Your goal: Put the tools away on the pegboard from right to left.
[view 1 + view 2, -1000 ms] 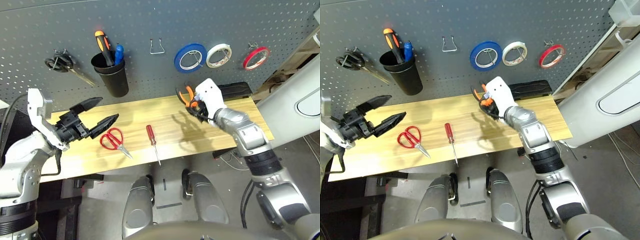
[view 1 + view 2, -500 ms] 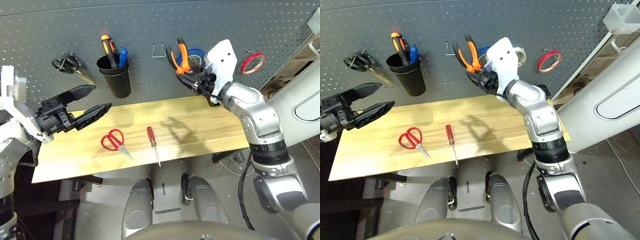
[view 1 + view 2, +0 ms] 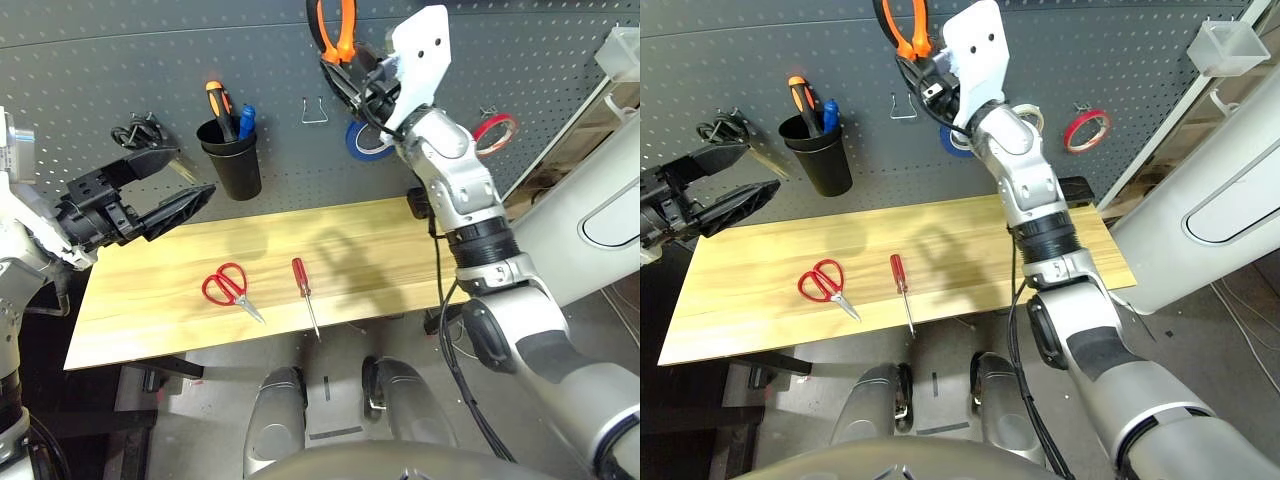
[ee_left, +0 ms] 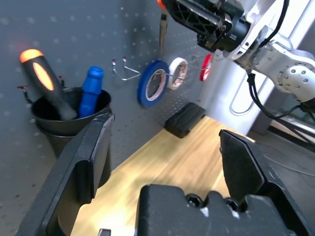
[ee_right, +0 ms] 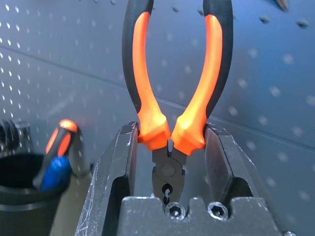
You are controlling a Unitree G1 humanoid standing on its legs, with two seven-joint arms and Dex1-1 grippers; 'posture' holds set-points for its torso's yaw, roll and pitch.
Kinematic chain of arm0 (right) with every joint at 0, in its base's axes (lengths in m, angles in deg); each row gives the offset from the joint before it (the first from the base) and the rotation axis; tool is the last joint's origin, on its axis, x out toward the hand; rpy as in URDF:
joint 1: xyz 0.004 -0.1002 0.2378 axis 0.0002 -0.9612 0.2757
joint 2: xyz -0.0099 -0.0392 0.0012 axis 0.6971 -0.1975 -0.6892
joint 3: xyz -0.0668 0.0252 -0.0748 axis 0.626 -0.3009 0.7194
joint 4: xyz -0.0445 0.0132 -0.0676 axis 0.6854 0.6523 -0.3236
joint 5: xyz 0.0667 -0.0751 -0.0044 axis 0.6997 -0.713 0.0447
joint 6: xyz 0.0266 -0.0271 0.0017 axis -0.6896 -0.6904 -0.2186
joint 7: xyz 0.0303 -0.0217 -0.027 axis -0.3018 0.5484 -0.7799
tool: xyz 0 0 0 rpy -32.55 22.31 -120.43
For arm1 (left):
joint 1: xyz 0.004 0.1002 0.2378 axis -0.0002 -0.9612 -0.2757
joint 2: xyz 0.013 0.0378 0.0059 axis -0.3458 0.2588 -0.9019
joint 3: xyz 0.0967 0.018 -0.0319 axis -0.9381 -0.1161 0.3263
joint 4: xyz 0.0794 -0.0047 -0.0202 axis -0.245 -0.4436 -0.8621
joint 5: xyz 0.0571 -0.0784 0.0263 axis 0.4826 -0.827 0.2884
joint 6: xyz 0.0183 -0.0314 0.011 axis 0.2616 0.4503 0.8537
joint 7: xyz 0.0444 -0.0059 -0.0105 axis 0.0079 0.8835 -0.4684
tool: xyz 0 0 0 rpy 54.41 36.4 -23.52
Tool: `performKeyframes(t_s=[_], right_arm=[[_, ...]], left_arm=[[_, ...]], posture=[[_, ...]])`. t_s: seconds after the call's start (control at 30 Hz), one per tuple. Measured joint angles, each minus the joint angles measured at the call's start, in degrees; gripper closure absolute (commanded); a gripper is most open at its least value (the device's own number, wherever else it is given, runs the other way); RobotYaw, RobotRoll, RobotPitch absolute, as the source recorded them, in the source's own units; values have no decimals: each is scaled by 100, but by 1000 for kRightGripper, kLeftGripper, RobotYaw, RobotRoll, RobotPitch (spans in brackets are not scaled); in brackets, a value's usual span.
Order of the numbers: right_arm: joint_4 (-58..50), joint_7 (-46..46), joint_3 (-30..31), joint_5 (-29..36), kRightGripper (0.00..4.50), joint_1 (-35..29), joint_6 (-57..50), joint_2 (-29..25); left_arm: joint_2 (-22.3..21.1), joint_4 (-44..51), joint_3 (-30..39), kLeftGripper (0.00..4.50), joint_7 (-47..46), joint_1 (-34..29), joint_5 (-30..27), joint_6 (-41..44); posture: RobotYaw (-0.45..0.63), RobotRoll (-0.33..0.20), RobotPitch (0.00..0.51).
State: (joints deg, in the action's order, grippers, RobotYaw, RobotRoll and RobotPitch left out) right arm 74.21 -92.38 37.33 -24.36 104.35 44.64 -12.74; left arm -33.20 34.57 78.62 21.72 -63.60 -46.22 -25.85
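While the right gripper point(image 3: 352, 72) is raised high against the pegboard point(image 3: 120, 50), the left eye view shows its two black fingers clamped on one pair of orange-and-black-handled pliers point(image 3: 333, 22), handles pointing up at the top edge. On that board hang three tape rings: one thin red tape ring point(image 3: 496, 128) on the right, one blue roll point(image 3: 366, 142) partly behind the arm, and a white one that shows more clearly elsewhere. One bare wire hook point(image 3: 316, 108) sits left of the blue roll, one black cup point(image 3: 232, 157) holds two handled tools, and one pair of black-handled scissors point(image 3: 140, 136) hangs further left. On the wooden table point(image 3: 380, 250) lie one pair of red-handled scissors point(image 3: 228, 286) and, just to their right and apart from them, one red-handled screwdriver point(image 3: 304, 288). The left gripper point(image 3: 170, 190) hovers above the table's left end with its two fingers spread wide and nothing between them. From the left wrist view, those fingers point(image 4: 93, 147) stand far apart, framing the cup, the hook, and all three rolls in a row: blue, white roll point(image 4: 177, 73), then red. From the right wrist view, the two fingers point(image 5: 120, 167) press the pliers at the base of the handles, the dark pivot head sitting between them.
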Motion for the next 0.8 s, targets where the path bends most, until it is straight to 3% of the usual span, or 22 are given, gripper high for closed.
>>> performKeyframes(t_s=[0.47,0.8], right_arm=[[2063,821,-36,-607,2429,530,1717,268],[2751,891,-128,-605,2429,649,2013,364]], left_arm=[[438,-209,-120,0,-743,-207,905,-274],[535,-184,-167,0,-819,-296,997,-329]], posture=[[100,0,64],[115,0,86]])
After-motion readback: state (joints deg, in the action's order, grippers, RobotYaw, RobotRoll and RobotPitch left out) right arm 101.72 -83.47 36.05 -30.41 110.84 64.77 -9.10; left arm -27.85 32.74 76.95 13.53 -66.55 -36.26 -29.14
